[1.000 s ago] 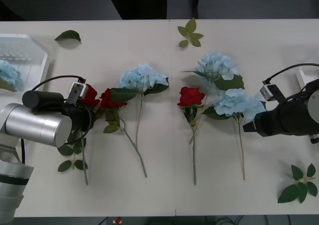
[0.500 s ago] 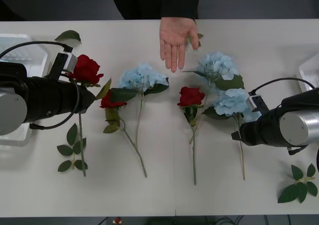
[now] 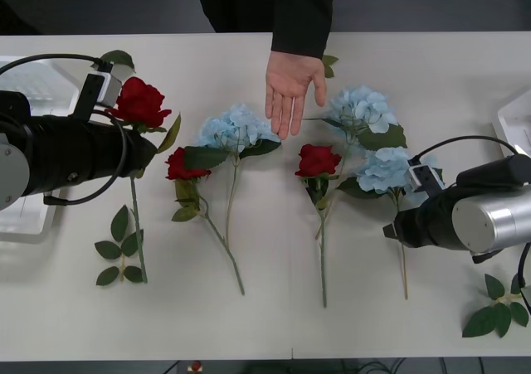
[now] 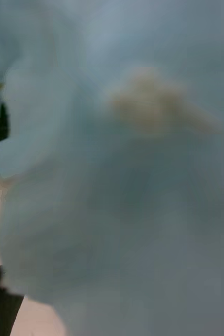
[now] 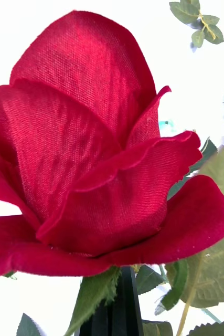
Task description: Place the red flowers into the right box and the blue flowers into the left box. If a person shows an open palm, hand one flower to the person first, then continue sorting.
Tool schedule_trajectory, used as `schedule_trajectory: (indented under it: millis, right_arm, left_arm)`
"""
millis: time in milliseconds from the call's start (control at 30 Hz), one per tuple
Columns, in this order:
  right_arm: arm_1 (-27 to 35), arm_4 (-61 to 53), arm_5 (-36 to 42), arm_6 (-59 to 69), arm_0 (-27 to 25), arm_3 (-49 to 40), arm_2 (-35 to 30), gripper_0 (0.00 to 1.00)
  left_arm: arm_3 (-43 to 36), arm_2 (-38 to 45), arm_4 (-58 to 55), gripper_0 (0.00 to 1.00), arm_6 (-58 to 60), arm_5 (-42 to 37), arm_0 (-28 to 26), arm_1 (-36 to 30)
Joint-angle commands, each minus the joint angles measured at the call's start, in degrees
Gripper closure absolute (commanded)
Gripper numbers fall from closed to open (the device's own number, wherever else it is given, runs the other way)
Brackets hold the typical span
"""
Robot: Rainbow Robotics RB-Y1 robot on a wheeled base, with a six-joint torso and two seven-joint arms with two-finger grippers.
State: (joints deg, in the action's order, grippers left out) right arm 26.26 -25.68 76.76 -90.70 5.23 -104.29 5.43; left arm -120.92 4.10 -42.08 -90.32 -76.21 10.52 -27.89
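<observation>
My left gripper [image 3: 138,160] is shut on the stem of a red rose [image 3: 139,102], holding it raised at the table's left; the bloom [image 5: 101,152] looms close in the left wrist view. Two more red flowers [image 3: 182,167] [image 3: 318,160] lie on the table, with three blue flowers [image 3: 236,129] [image 3: 361,107] [image 3: 390,171] among them. My right gripper [image 3: 390,229] is at the stem of the rightmost blue flower, whose pale head [image 4: 122,173] is right against the right wrist camera. A person's open palm [image 3: 290,88] reaches over the far middle. The left box [image 3: 37,75] and the right box [image 3: 516,121] sit at the table's sides.
Loose green leaf sprigs lie at the front right [image 3: 498,308], behind the hand [image 3: 329,64] and near the left box [image 3: 116,57]. The held rose's stem [image 3: 137,233] hangs down to the table. Bare table runs along the front edge.
The person's open palm came in over the table. My left gripper lifted the red rose up and back. My right gripper shifted left and nearer, toward the blue flower's stem.
</observation>
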Motion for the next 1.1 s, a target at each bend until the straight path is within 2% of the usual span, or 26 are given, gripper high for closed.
schedule_trajectory:
  millis: [33, 633, 1100]
  right_arm:
    - [-1.38, 1.16, -0.29, 2.45, -0.22, -1.53, 0.72, 0.00]
    - [-1.65, 8.89, -1.26, 6.23, -0.31, -1.53, 6.08, 0.00]
    - [-1.65, 8.37, -3.72, 7.64, -0.31, 0.67, 6.87, 0.00]
  left_arm:
    - [-1.43, 0.56, -0.55, 1.00, 0.59, 0.10, 0.91, -0.85]
    - [-1.43, 0.56, -0.29, 1.00, 0.68, 0.10, 0.82, -0.41]
    - [-1.43, 0.65, 0.24, 1.00, 1.03, 0.19, 0.82, -0.41]
